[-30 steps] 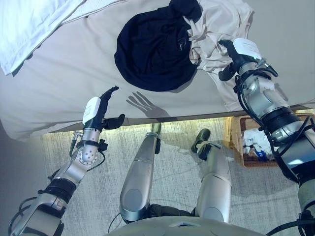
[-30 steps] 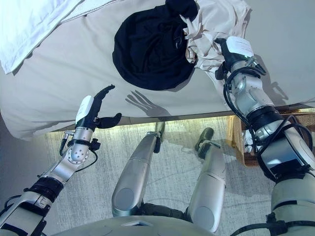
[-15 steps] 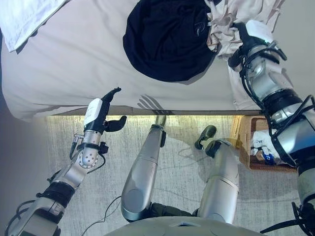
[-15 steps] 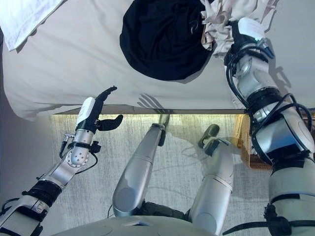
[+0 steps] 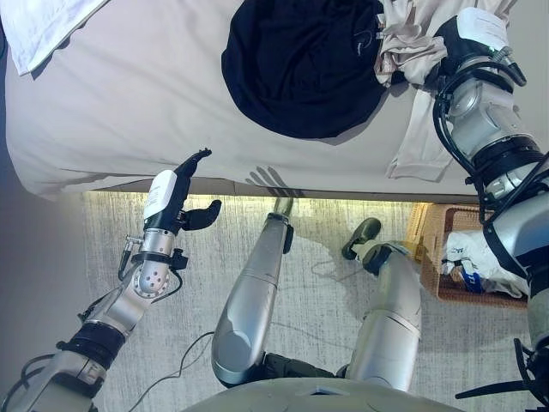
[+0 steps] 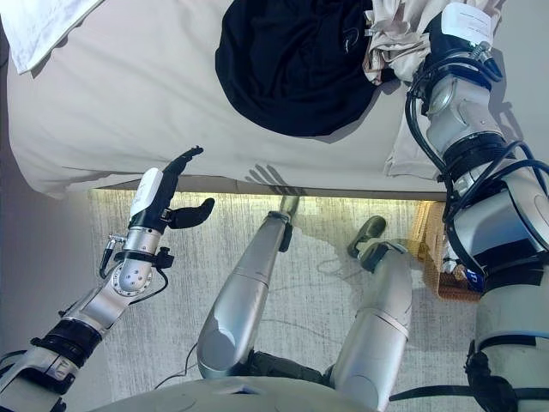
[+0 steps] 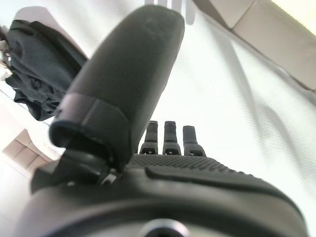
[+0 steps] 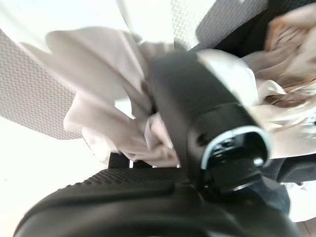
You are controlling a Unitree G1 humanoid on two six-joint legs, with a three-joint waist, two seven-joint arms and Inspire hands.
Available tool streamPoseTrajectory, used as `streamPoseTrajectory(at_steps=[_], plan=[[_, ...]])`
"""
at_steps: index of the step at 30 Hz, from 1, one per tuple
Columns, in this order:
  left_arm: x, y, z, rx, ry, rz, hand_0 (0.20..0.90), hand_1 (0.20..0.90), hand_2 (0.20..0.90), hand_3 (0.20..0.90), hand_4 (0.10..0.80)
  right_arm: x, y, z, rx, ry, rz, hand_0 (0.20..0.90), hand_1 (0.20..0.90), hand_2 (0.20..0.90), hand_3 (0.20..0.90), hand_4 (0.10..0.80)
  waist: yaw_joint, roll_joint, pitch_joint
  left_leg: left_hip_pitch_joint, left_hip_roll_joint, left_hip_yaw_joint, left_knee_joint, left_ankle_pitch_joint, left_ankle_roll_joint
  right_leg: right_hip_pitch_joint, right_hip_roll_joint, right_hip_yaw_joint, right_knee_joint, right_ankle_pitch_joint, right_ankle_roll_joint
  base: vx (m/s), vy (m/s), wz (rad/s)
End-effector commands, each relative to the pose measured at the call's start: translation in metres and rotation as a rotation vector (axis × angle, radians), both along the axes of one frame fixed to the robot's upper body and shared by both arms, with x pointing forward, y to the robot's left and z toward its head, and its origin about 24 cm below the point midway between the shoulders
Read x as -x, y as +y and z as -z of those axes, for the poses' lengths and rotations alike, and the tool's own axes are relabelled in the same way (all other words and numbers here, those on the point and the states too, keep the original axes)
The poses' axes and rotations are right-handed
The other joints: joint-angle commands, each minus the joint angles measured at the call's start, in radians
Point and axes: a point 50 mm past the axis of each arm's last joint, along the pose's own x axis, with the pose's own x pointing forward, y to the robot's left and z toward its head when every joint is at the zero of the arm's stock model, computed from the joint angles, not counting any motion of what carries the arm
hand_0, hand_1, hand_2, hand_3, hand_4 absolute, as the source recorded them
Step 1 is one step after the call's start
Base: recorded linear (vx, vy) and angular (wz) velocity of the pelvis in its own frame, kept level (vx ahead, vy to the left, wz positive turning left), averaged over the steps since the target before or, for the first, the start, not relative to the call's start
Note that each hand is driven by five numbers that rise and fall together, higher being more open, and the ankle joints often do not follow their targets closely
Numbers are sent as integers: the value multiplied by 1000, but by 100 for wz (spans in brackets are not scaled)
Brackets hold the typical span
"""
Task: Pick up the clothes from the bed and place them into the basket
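The bed [image 5: 129, 112], covered in a pale beige sheet, fills the upper part of the head views, its edge running above a light woven rug [image 5: 317, 257] on the floor. A white pillow [image 5: 39, 26] lies at the bed's far left corner. A black garment [image 5: 300, 69] is spread in a rounded heap on the sheet, with small pale print too small to read. Touching its right side is a crumpled cream garment [image 5: 412, 39], and the right hand [image 5: 467, 39] has thumb and fingers closing on that cloth. A wicker basket [image 5: 433, 275] holding white clothes stands on the rug at right. The left hand [image 5: 176, 193] hovers before the bed edge, fingers relaxed, empty.
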Motion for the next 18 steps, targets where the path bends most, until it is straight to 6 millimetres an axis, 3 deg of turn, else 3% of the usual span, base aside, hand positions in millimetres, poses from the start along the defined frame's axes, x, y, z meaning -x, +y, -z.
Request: streamPoseTrajectory(at_steps=[1,7,8,11,18], plan=[[6,2,-26,69,-147,33,900,900,900,900,800,10,-6,-46,126,-109,-16,300,300,300,200,100,5,41,-48,100,-52,103,1,-87,76,157,110,-47,8,-51,-7,0,45,-6],[3,5,-27,68,-142,24,900,900,900,900,800,9,-13,-30,117,-43,-32,300,300,300,200,100,-16,13,-48,244,-27,109,-69,-80,67,295,115,-35,-68,-45,-2,12,48,-15],[0,4,-31,67,-152,23,900,900,900,900,800,10,-15,-30,109,-47,-41,300,300,300,200,100,-25,3,-48,288,-17,117,-114,-41,68,344,114,-45,-124,-8,-11,-33,67,-16],[-3,3,-31,68,-153,18,900,900,900,900,800,11,-16,-32,90,-62,-64,300,300,300,200,100,-36,-7,-48,360,-3,122,-152,-31,60,420,120,-41,-179,1,-10,8,50,-19],[-5,4,-21,34,-98,-3,900,900,900,900,800,21,-25,-35,-19,-147,-120,300,300,300,200,100,-76,-49,-131,513,25,156,-250,-38,49,576,140,-30,-330,33,1,96,28,-20]])
